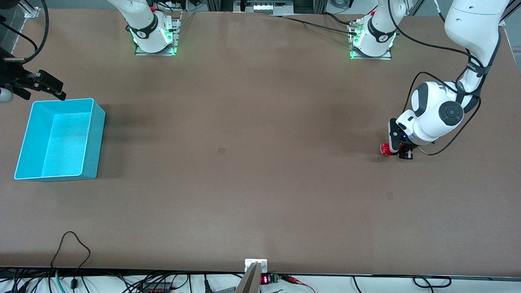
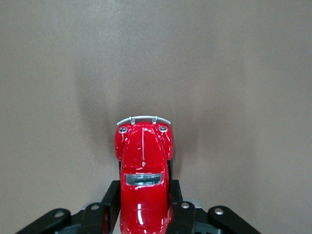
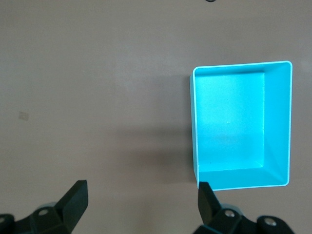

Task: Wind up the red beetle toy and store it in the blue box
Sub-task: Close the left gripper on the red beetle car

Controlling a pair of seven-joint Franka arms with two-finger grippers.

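The red beetle toy (image 1: 384, 149) (image 2: 144, 161), a tiny glossy car with a silvery bumper, is low at the tabletop near the left arm's end of the table. My left gripper (image 1: 399, 153) (image 2: 144, 197) is shut on it, a black finger (image 2: 110, 197) pressed against each side of its body. The blue box (image 1: 93, 142) (image 3: 242, 66) stands with nothing in it at the right arm's end of the table. My right gripper (image 1: 42, 87) (image 3: 141, 191) hangs open over the table beside the box, holding nothing.
Both arm bases (image 1: 154, 36) (image 1: 372, 40) stand along the table edge farthest from the front camera. Cables (image 1: 73, 244) and a small mount (image 1: 255, 266) line the nearest edge. The brown tabletop (image 1: 244, 142) stretches wide between toy and box.
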